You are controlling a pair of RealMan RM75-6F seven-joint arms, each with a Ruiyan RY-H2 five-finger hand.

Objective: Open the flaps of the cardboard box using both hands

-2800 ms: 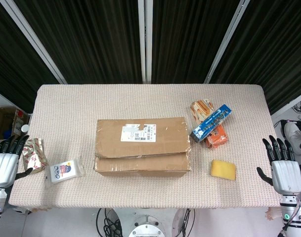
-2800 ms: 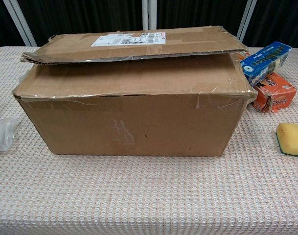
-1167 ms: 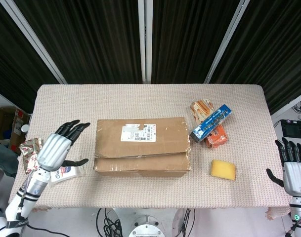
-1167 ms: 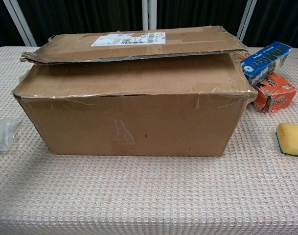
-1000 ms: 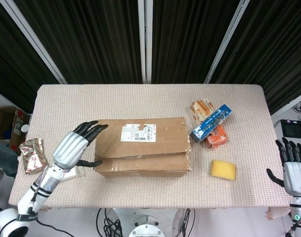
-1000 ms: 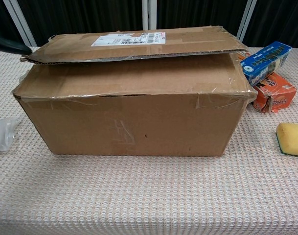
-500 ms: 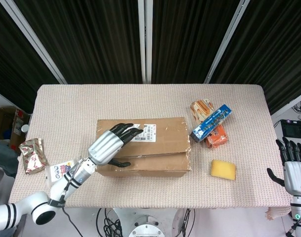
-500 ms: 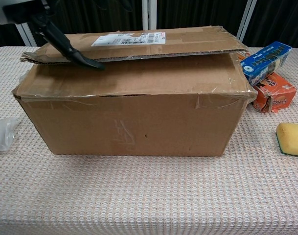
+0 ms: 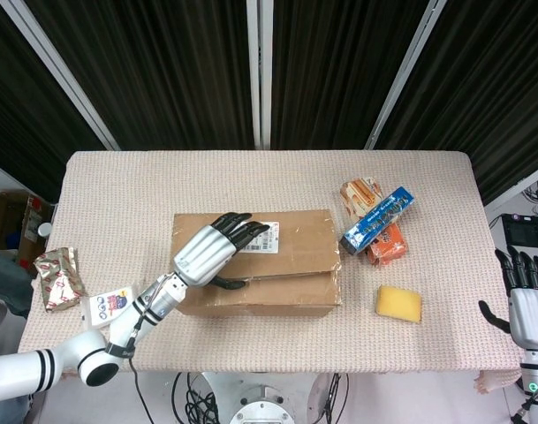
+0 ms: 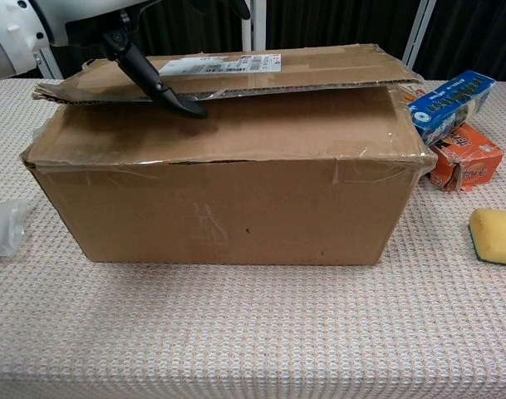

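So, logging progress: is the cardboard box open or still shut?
Still shut. Both flaps lie flat over the cardboard box; the far flap overlaps the near one. The left hand is at its edge.

Cardboard box [image 10: 228, 195]: matt brown corrugated board, its seams crossed by glossy clear tape, with a white paper shipping label [image 9: 261, 234] on the upper flap. Worktop [image 10: 253, 332]: coarse beige woven cloth. Left hand [image 9: 214, 247]: smooth silver-grey shell with matt black fingers [image 9: 242, 231]. Sponge [image 10: 494, 236]: porous yellow foam. Snack packets [image 9: 375, 223]: glossy printed wrap.
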